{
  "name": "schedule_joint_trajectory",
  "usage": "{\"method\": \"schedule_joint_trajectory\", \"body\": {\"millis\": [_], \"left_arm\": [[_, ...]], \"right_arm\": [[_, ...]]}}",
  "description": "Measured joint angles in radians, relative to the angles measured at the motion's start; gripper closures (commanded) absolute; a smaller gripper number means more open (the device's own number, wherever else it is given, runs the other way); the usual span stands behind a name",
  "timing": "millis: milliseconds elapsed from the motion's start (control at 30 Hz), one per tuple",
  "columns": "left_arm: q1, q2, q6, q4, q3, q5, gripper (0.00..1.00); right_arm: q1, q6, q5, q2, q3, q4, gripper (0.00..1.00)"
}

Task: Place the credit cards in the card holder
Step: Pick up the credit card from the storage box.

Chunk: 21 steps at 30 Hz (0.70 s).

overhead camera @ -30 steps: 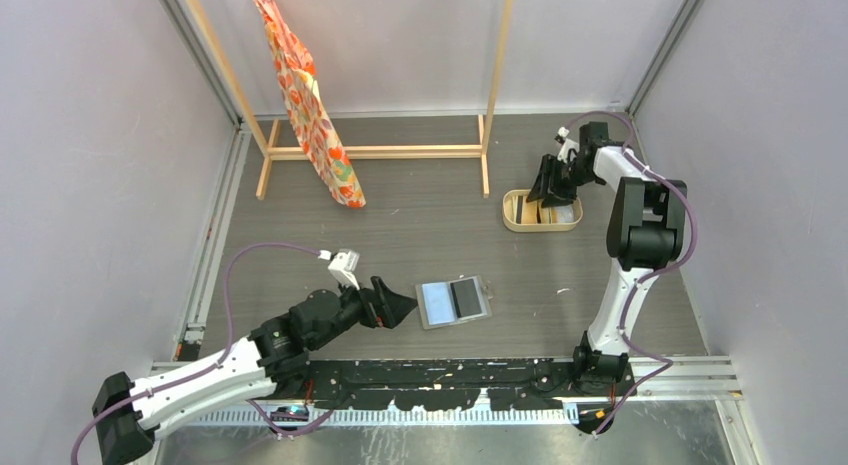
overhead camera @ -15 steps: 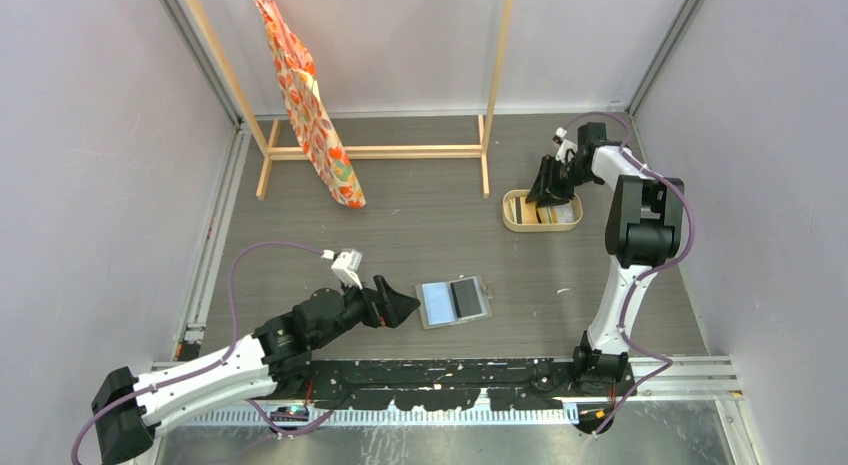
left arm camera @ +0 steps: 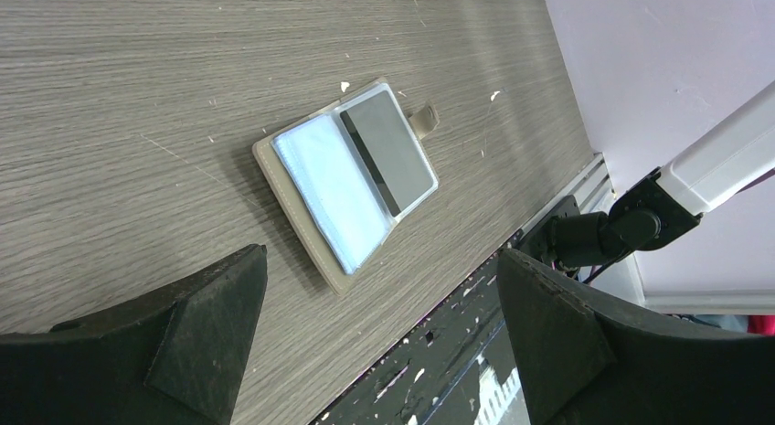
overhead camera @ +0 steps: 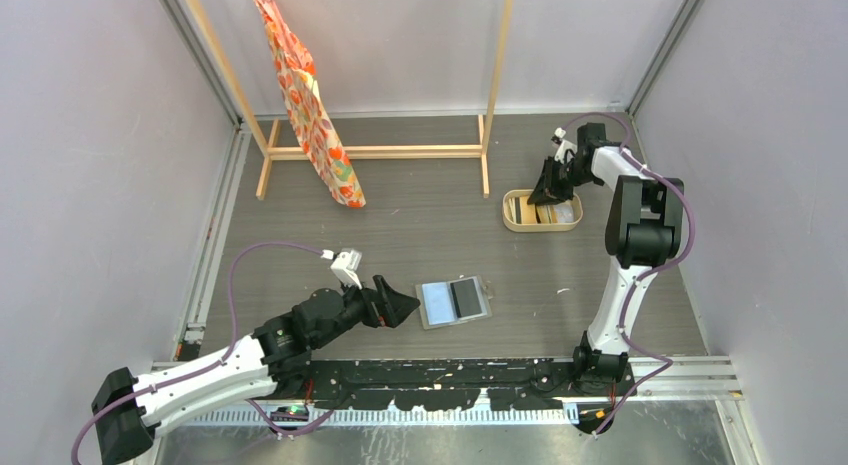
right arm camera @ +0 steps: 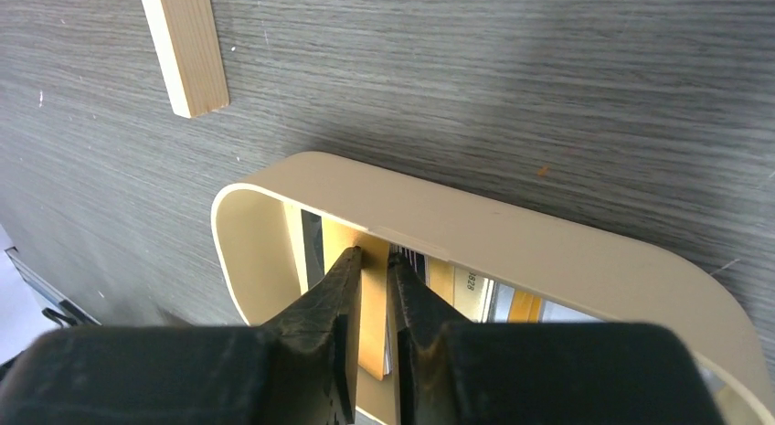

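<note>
Holder [overhead camera: 454, 301] lies open on counter [overhead camera: 420, 225], one dark card [left arm camera: 393, 151] apparently seated. Left claw [overhead camera: 405, 307], wide, stands beside holder. Right claw [right arm camera: 373, 254] pinches gold card [right arm camera: 371, 306] in tray [right arm camera: 512, 247], well beyond holder; remaining cards [right arm camera: 525, 306] untransferred.

Dark grey wood grain is being shown by the table [overhead camera: 420, 225]. The card holder [left arm camera: 345, 174] is being seen as greyish-tan outside, with one inner half pale silvery-blue and the other dark grey with a black stripe. Tan-gold to orange is being displayed by the credit cards [right arm camera: 373, 297] in the beige tray [right arm camera: 512, 242]. An orange, red, white and green pattern is being carried by the hanging cloth [overhead camera: 305, 100].
</note>
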Motion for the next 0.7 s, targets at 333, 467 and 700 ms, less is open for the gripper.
{"method": "schedule_joint_trajectory", "body": {"millis": [333, 467, 700], "left_arm": [[0.000, 0.000, -0.003, 0.000, 0.000, 0.000, 0.03], [0.000, 0.000, -0.010, 0.000, 0.000, 0.001, 0.03], [0.000, 0.000, -0.018, 0.000, 0.000, 0.009, 0.04]], "right_arm": [[0.000, -0.009, -0.006, -0.025, -0.016, 0.008, 0.93], [0.000, -0.013, -0.005, -0.044, -0.022, 0.008, 0.95], [-0.009, -0.016, -0.014, -0.079, -0.040, 0.016, 0.99]]}}
